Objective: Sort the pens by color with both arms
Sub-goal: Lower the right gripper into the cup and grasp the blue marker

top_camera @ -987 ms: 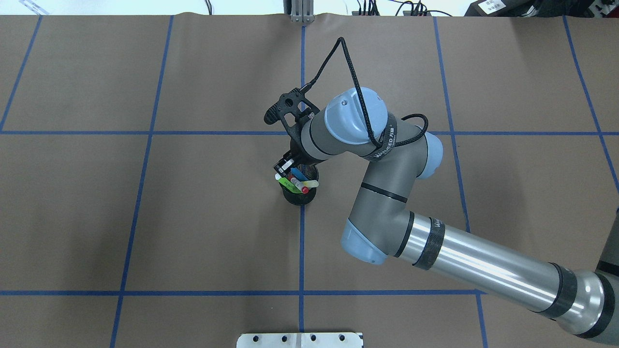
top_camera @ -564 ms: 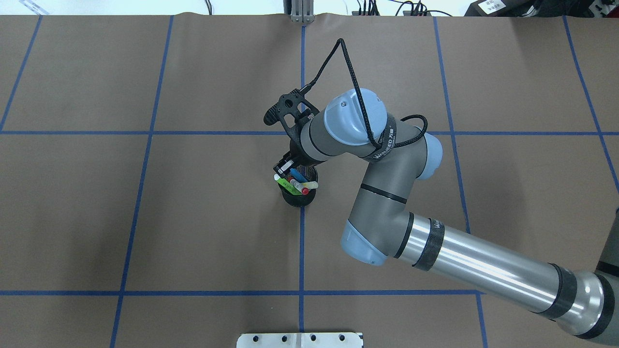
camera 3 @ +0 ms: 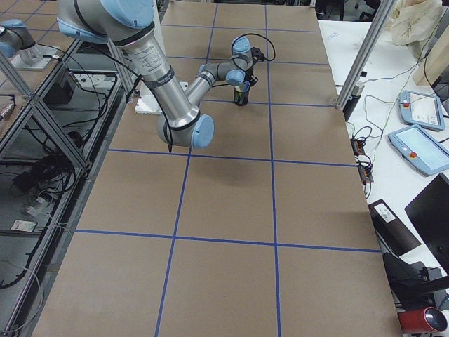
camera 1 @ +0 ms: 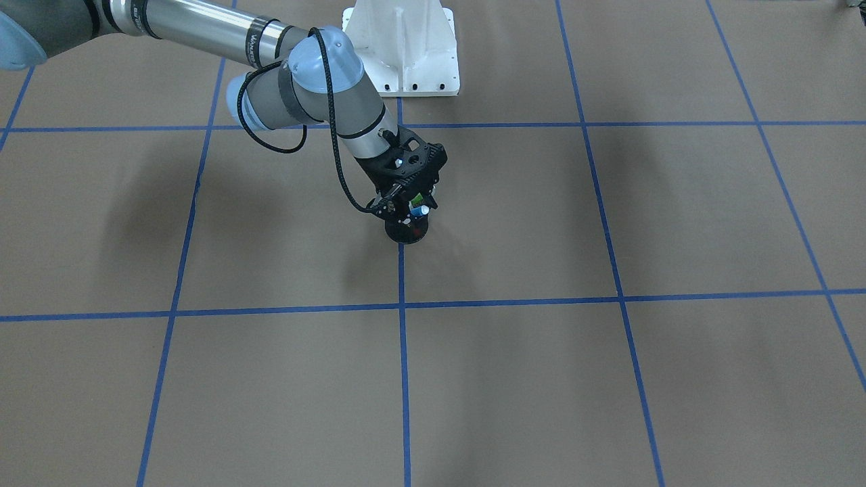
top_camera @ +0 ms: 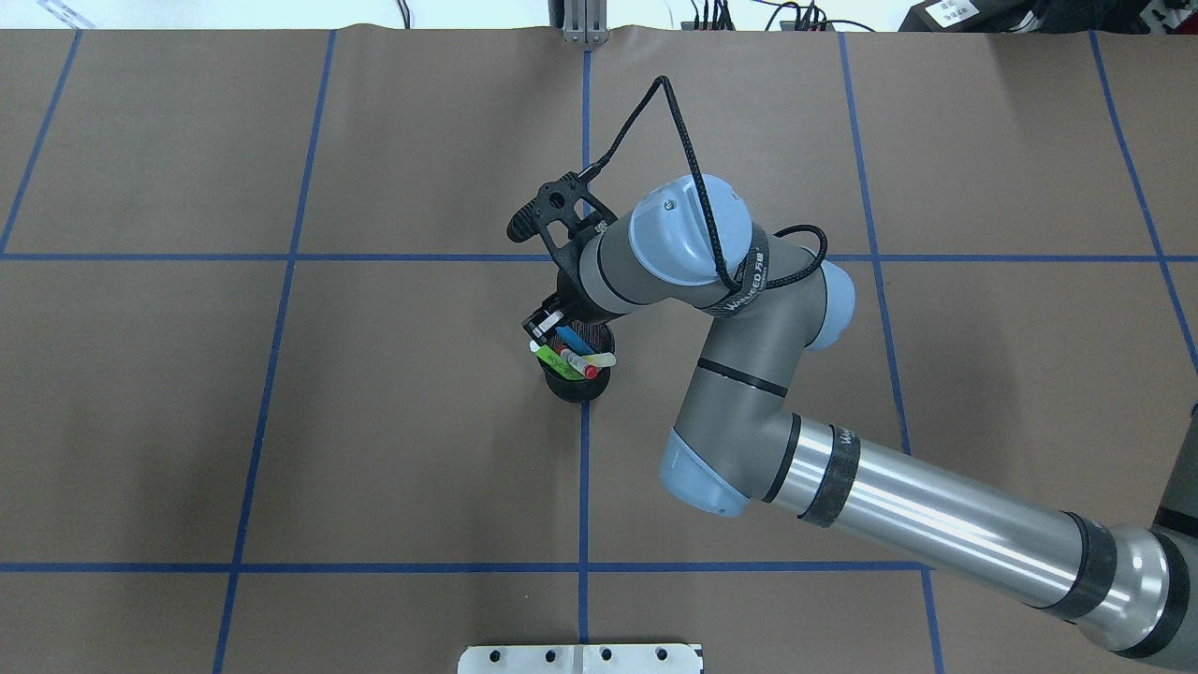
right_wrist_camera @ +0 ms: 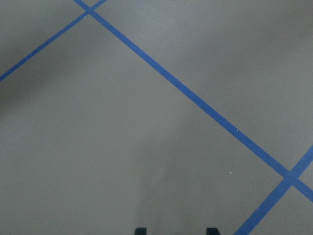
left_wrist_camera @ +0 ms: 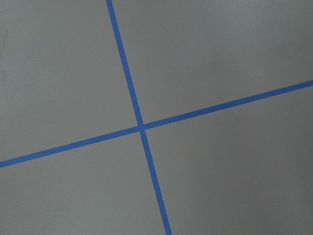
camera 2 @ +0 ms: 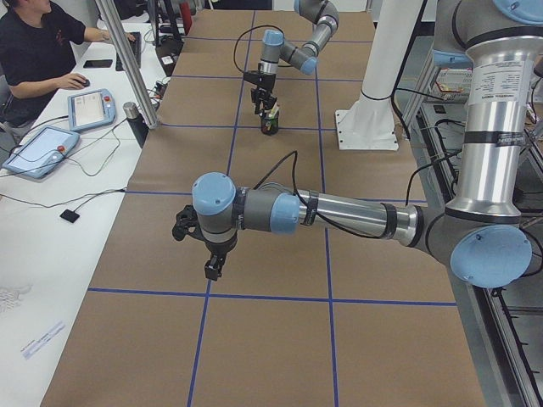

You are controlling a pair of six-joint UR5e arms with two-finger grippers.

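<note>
Centre frame, the right gripper [top_camera: 543, 325] — fingers apart — has crept over the cup [top_camera: 571, 391] of pens [top_camera: 573, 356]; first pick looks imminent.

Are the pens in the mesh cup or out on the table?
In: all four pens sit bunched in the mesh cup; none lies on the table.

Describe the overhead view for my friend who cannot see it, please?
The robot's grey right arm reaches in from the lower right, its black gripper poised at a black mesh cup holding four coloured pens, mid-table. The brown table is marked with a grid of blue tape lines.
</note>
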